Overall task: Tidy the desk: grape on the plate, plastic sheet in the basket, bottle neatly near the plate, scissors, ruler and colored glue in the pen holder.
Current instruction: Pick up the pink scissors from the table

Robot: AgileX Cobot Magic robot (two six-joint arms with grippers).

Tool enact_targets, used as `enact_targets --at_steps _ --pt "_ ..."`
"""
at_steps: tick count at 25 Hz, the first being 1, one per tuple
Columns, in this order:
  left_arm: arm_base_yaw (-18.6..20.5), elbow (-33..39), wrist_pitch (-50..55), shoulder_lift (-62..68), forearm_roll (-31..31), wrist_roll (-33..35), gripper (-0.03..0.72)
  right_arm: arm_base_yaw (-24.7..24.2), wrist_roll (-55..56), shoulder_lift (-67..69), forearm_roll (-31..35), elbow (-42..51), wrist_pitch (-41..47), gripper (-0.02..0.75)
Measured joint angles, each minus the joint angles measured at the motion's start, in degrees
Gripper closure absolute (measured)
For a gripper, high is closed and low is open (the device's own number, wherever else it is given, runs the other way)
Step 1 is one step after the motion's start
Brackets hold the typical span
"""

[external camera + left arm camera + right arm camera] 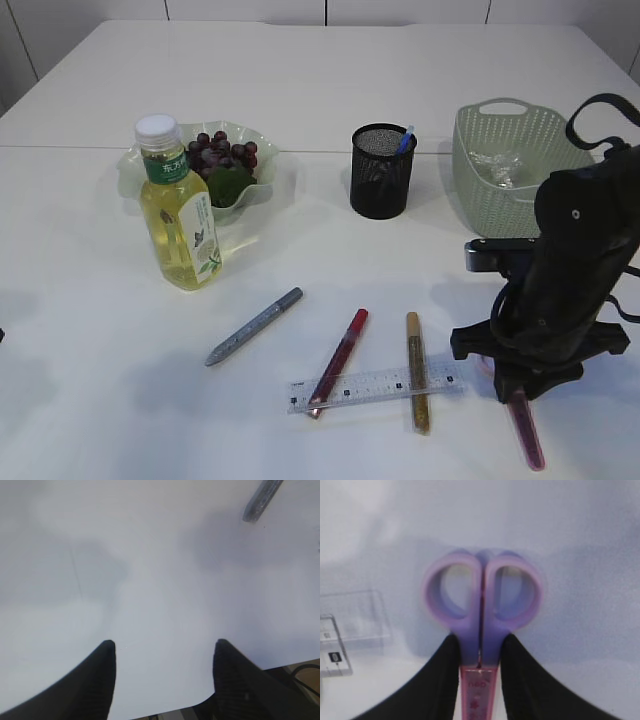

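Observation:
My right gripper point(480, 642) is shut on the purple-handled scissors point(481, 600), just below the handle rings. In the exterior view it point(510, 385) stands at the front right, and the scissors' pink sheath point(526, 432) pokes out below it, low over the table. The clear ruler point(375, 387) lies under a red glue pen point(338, 362) and a gold one point(416, 370). A silver glue pen point(255, 325) lies apart to the left. My left gripper point(162, 647) is open and empty over bare table. Grapes point(222, 152) sit on the green plate point(270, 175), with the bottle point(180, 215) upright in front of it.
The black mesh pen holder point(380, 172) holds a blue pen point(404, 138). The green basket point(500, 190) at the back right holds the plastic sheet point(497, 167). The ruler's end point(335, 650) shows left of the scissors. The silver pen's tip point(262, 500) is far from the left jaws.

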Motion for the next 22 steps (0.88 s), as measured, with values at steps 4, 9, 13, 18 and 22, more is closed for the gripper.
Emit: enact_targets --at_steps 4,9,13,18,22 --pt "0.0 0.0 0.0 0.0 0.0 0.0 0.244 0.0 -0.1 0.0 0.0 0.0 0.3 0.498" --pt "0.0 0.0 0.0 0.0 0.0 0.0 0.245 0.0 -1.1 0.0 1.2 0.0 0.6 0.498" --pt "0.0 0.0 0.0 0.0 0.0 0.0 0.245 0.0 -3.1 0.0 2.8 -0.8 1.0 0.498" --pt "0.0 0.0 0.0 0.0 0.0 0.0 0.245 0.0 -3.7 -1.7 3.4 -3.6 1.9 0.498" --pt "0.0 0.0 0.0 0.0 0.0 0.0 0.245 0.0 -4.5 -3.6 3.4 -7.7 3.5 0.498"
